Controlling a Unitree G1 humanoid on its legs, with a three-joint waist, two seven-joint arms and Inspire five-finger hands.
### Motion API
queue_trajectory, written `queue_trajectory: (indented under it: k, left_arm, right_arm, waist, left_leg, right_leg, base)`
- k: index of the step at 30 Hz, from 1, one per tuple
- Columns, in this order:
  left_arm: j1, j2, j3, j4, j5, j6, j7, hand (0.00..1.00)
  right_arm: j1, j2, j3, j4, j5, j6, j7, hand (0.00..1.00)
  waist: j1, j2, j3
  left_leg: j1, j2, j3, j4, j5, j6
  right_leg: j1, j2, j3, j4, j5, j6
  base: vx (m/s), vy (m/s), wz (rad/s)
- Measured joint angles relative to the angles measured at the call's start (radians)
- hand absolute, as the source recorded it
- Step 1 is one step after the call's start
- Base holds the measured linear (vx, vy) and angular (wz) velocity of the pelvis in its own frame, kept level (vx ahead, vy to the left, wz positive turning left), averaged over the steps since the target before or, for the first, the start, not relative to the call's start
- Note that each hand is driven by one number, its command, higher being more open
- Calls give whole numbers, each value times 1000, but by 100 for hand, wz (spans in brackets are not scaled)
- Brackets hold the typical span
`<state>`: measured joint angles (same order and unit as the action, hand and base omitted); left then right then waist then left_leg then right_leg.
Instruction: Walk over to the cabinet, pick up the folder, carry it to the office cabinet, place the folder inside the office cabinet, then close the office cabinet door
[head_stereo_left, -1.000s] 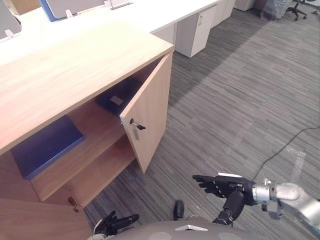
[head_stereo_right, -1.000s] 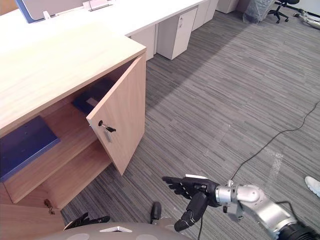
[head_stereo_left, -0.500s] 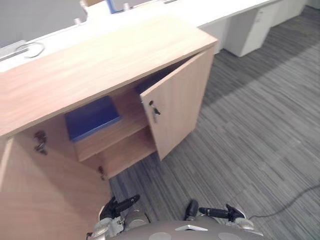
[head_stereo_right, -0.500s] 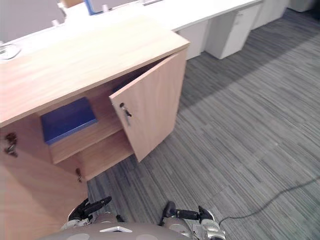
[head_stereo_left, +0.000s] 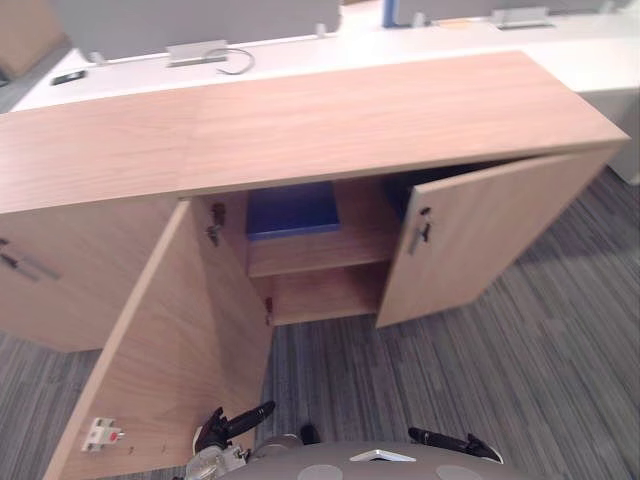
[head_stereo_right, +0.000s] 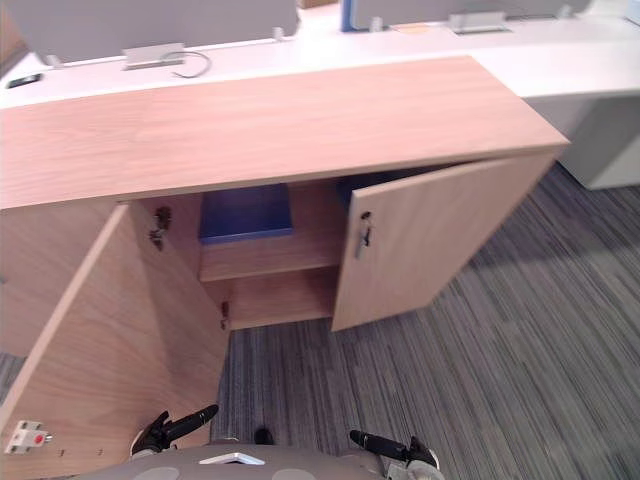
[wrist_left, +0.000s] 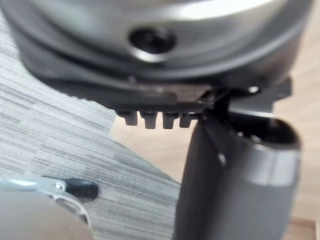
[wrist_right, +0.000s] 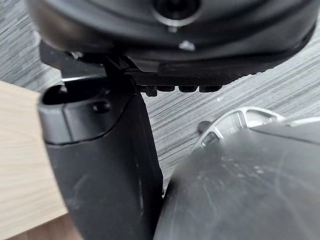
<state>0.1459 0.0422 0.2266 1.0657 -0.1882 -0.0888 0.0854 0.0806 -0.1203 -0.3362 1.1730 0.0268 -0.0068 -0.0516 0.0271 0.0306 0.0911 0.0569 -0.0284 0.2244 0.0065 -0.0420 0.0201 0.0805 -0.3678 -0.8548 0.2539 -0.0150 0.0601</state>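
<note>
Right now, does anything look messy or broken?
Nothing is spilled or broken. Both doors of the cabinet hang open: the left door wide, the right door partly. The folder lies flat on the upper shelf.

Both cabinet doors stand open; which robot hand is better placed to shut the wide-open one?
Probably left. The left robot hand hangs low right beside the wide-open door; the right robot hand hangs on the other side, nearer the half-open door.
</note>
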Motion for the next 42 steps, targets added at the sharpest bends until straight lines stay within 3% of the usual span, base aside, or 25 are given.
queue_trajectory:
  k: [1, 2, 3, 4, 7, 8, 10, 12, 13, 15, 19, 23, 25, 26, 27, 28, 29, 30, 31, 32, 33, 34, 35, 40, 42]
  left_arm:
    - [2, 15, -22, 3, 1, 1, -6, 100]
    - [1, 30, -60, 1, 5, -2, -8, 100]
    - [-1, 38, -74, -1, 7, -2, -4, 100]
    - [-16, 49, -85, 0, 7, -3, -2, 100]
    - [-40, 63, -106, 5, 8, -6, -9, 100]
    - [-37, 76, -107, 5, 8, -14, -17, 100]
    - [-34, 80, -92, 17, 11, -23, -23, 100]
    - [-36, 54, -53, 29, 12, -23, -24, 100]
    - [-35, 44, -33, 43, 11, -23, -26, 100]
    - [-33, 34, -14, 58, 2, -24, -34, 100]
    - [-34, 33, 37, 61, -54, -24, -63, 100]
    - [-39, 27, 65, 11, -89, -23, -73, 100]
    - [-45, 21, 82, -17, -122, -21, -77, 100]
    - [-59, 5, 107, -18, -128, -21, -77, 100]
    - [-63, -1, 107, -19, -128, -21, -75, 100]
    - [-62, -13, 103, -19, -123, -20, -78, 100]
    - [-60, -23, 95, -17, -117, -20, -76, 100]
    - [-59, -27, 78, -16, -116, -20, -82, 100]
    - [-63, -20, 57, -15, -112, -20, -89, 100]
    - [-64, 11, 58, -14, -115, -18, -103, 100]
    - [-66, 13, 64, -10, -115, -16, -107, 100]
    - [-46, 6, 71, 1, -115, -12, -110, 100]
    - [-38, 3, 99, 17, -124, 7, -117, 100]
    - [16, 64, 190, 27, -115, 36, -148, 100]
    - [6, 79, 251, 25, -115, 51, -158, 100]
  right_arm:
    - [1, 1, 0, -4, 0, 0, 1, 100]
    - [1, 5, 3, -4, 0, 0, 0, 100]
    - [0, 8, 4, -4, 0, 0, 0, 100]
    - [3, 21, 5, -7, 14, -1, 2, 100]
    - [2, 41, -15, -7, 41, -1, 3, 100]
    - [5, 53, -17, -6, 61, -1, 4, 100]
    - [5, 70, -29, 11, 69, -1, 14, 100]
    - [-3, 65, -48, 7, 69, -6, 23, 100]
    - [-1, 57, -49, 8, 74, -8, 25, 100]
    - [5, 55, -59, 11, 78, -6, 25, 100]
    - [14, 75, -68, 16, 78, -7, 25, 100]
    - [13, 97, -84, 10, 78, -11, 25, 100]
    - [13, 107, -115, 7, 78, -12, 25, 100]
    - [17, 107, -143, -1, 79, -15, 24, 100]
    - [21, 105, -160, -13, 80, -16, 24, 100]
    - [24, 98, -203, -23, 92, -17, 23, 100]
    - [21, 93, -247, -33, 105, -15, 24, 100]
    - [23, 93, -298, -24, 121, -12, 26, 100]
    - [23, 99, -335, 0, 130, -4, 32, 100]
    - [23, 128, -387, 37, 143, 2, 35, 100]
    - [22, 134, -418, 42, 146, 1, 36, 100]
    - [23, 127, -470, 47, 161, 13, 41, 100]
    - [9, 122, -523, 49, 169, 20, 41, 100]
    - [-8, 139, -637, 73, 176, 30, 66, 100]
    - [-33, 134, -676, 74, 176, 32, 74, 100]
  waist:
    - [-2, -3, -4]
    - [-4, -11, -9]
    - [-6, -10, -5]
    - [-8, -22, -9]
    - [-27, -34, -2]
    - [-31, -59, -9]
    - [-24, -89, -23]
    - [-10, -71, -24]
    - [-14, -53, -30]
    - [-29, -48, -34]
    - [-28, -76, -20]
    - [-25, -99, 7]
    - [-26, -96, 36]
    - [-27, -80, 46]
    - [-24, -69, 52]
    - [-26, -38, 54]
    - [-28, -8, 53]
    - [-30, 14, 53]
    - [-43, -6, 44]
    - [-62, -62, 25]
    - [-53, -54, 24]
    - [-47, -27, 27]
    - [-57, -8, 37]
    - [-31, -31, 30]
    - [-33, -34, 30]
  left_leg:
    - [6, -9, -30, -4, 5, 8]
    - [16, -16, -66, -14, 12, 18]
    - [13, -14, -86, -13, 14, 20]
    - [-3, -5, -148, -7, 15, 17]
    - [-27, -1, -268, 5, 22, -3]
    - [-36, -19, -303, 13, 20, -18]
    - [-34, -32, -340, 1, 25, -41]
    - [-35, -5, -343, -33, 40, -64]
    - [-36, 15, -357, -48, 48, -76]
    - [-29, 39, -385, -53, 48, -88]
    - [-39, 74, -445, -38, 47, -120]
    - [-131, 71, -461, 62, 39, -128]
    - [-187, 110, -281, 180, -18, -70]
    - [-240, 192, -72, 326, -65, -17]
    - [-255, 232, 18, 395, -87, -2]
    - [-268, 298, 157, 492, -131, 15]
    - [-277, 311, 211, 515, -141, 10]
    - [-293, 253, 176, 476, -126, -20]
    - [-285, 180, 145, 365, -86, -4]
    - [-262, 155, 242, 331, -107, 25]
    - [-260, 187, 271, 411, -129, 29]
    - [-230, 234, 273, 442, -164, -29]
    - [-220, 201, 249, 412, -155, -23]
    - [-195, 133, 211, 365, -142, -5]
    - [-185, 99, 193, 289, -88, -2]
  right_leg:
    - [-20, -24, 75, 73, -17, -27]
    - [-59, -28, 225, 136, -53, -45]
    - [-76, -6, 321, 140, -82, -36]
    - [-101, 75, 544, 125, -141, -11]
    - [-129, 183, 833, 100, -176, 13]
    - [-130, 183, 877, 57, -149, 45]
    - [-100, 160, 856, 6, -185, 74]
    - [-89, 184, 836, -50, -192, 69]
    - [-75, 205, 820, -70, -184, 58]
    - [-38, 230, 782, -97, -178, 49]
    - [14, 273, 709, -135, -166, 29]
    - [17, 278, 620, -132, -162, 22]
    - [31, 274, 563, -129, -156, 12]
    - [39, 273, 524, -127, -160, 4]
    - [46, 272, 499, -125, -166, -3]
    - [48, 265, 468, -106, -180, 5]
    - [45, 265, 448, -74, -204, 21]
    - [30, 240, 443, -45, -232, 15]
    - [23, 225, 450, -67, -236, -1]
    - [36, 188, 439, -140, -197, -4]
    - [42, 181, 414, -143, -183, 8]
    - [60, 192, 385, -139, -173, 27]
    - [77, 184, 357, -129, -164, 27]
    - [125, 159, 338, -181, -136, 35]
    - [117, 149, 328, -186, -121, 51]
  base:
    - [204, 129, 94]
    - [208, 83, 85]
    - [184, -33, 113]
    - [149, -123, 100]
    - [121, -180, 134]
    - [96, -194, 119]
    - [95, -261, 65]
    - [55, -226, 15]
    - [35, -161, 27]
    - [61, -186, 45]
    - [58, -97, 43]
    - [-13, -30, 68]
    - [-102, 14, 67]
    - [-113, 17, 46]
    - [-128, 95, 55]
    - [-84, 146, 51]
    - [-70, 261, 79]
    - [-46, 212, 118]
    - [-48, 195, 181]
    - [-35, 71, 161]
    - [-1, 67, 129]
    - [104, 169, 96]
    - [120, 212, 86]
    - [53, 166, 40]
    - [-47, 63, 31]
